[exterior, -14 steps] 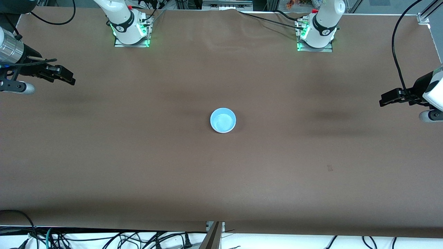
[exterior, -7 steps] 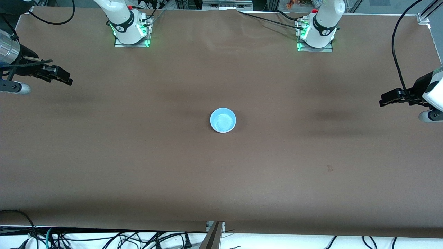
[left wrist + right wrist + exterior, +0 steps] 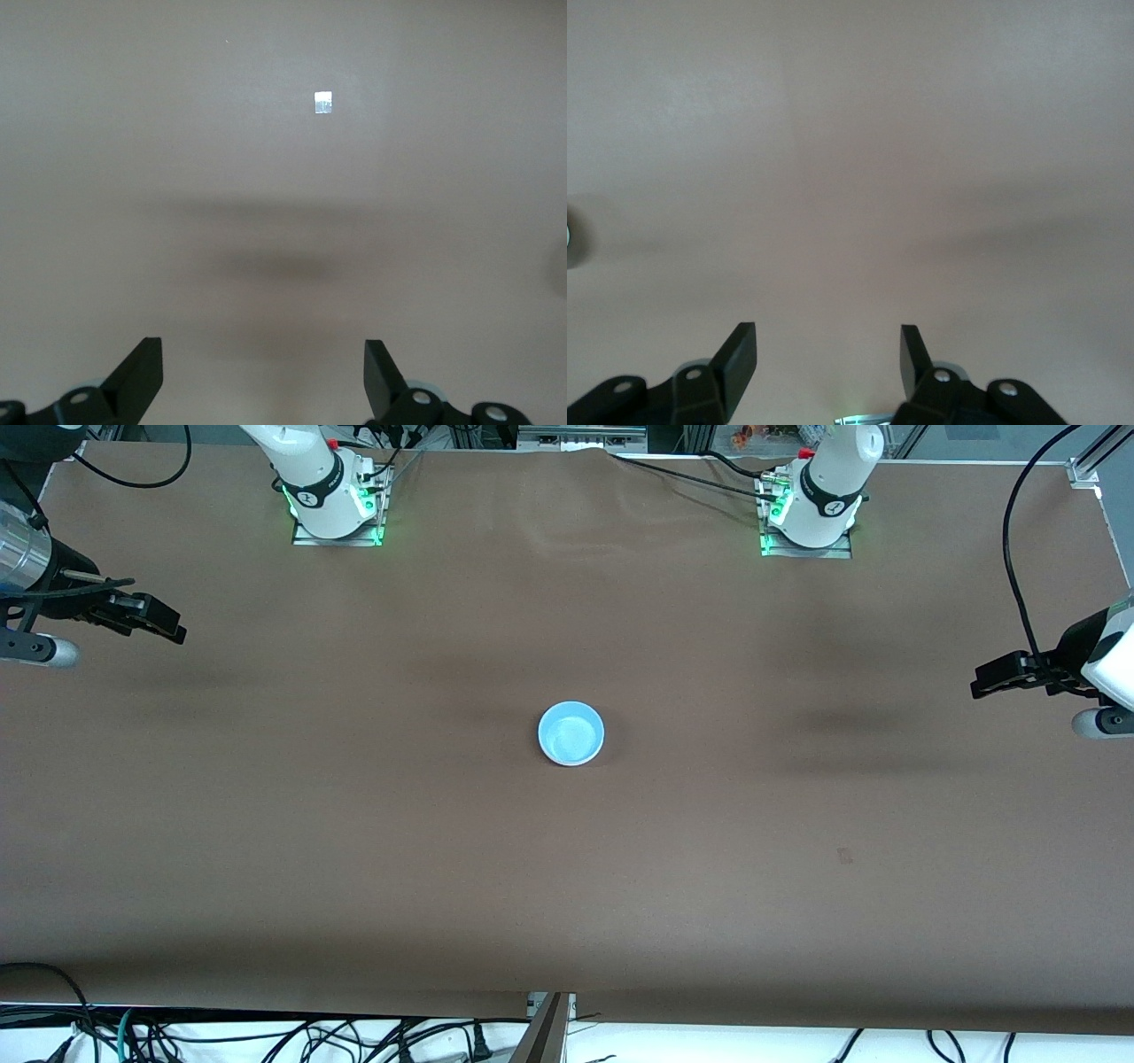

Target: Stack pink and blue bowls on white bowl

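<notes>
The light blue bowl [image 3: 571, 732] sits upright at the middle of the table. A thin white rim [image 3: 574, 763] shows under its nearer edge, so it rests in the white bowl. The pink bowl is hidden. My left gripper [image 3: 977, 685] hangs open and empty over the left arm's end of the table; in the left wrist view [image 3: 263, 354] only bare table lies below it. My right gripper [image 3: 177, 629] hangs open and empty over the right arm's end of the table; the right wrist view [image 3: 828, 341] also shows bare table.
The brown table cover [image 3: 354, 824] fills most of the front view. A small mark [image 3: 844, 856] lies on it nearer to the front camera, toward the left arm's end. A small white square [image 3: 323, 103] shows in the left wrist view. Cables [image 3: 266, 1041] hang past the table's near edge.
My right gripper has drawn a little farther toward the right arm's end of the table, then stopped. The left arm and the bowls have not moved.
</notes>
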Controlling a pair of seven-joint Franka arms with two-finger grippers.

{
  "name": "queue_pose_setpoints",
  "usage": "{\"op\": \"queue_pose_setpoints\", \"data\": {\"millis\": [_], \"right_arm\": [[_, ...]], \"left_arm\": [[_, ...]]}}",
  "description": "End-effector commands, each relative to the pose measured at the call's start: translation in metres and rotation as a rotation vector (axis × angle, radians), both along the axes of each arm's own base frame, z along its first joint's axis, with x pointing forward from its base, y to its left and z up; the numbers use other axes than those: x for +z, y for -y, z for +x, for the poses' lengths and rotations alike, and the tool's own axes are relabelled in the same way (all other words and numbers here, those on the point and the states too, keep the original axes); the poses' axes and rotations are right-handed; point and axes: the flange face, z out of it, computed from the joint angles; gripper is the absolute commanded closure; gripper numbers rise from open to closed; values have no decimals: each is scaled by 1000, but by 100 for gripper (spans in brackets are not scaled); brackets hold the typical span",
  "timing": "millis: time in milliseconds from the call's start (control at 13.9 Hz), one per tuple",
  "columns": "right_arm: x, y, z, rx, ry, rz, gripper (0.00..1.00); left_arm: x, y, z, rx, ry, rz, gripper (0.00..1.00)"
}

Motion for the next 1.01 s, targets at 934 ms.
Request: {"op": "queue_pose_setpoints", "data": {"millis": [934], "right_arm": [[6, -1, 6, -3, 53, -6, 1]], "left_arm": [[6, -2, 2, -8, -5, -18, 0]]}}
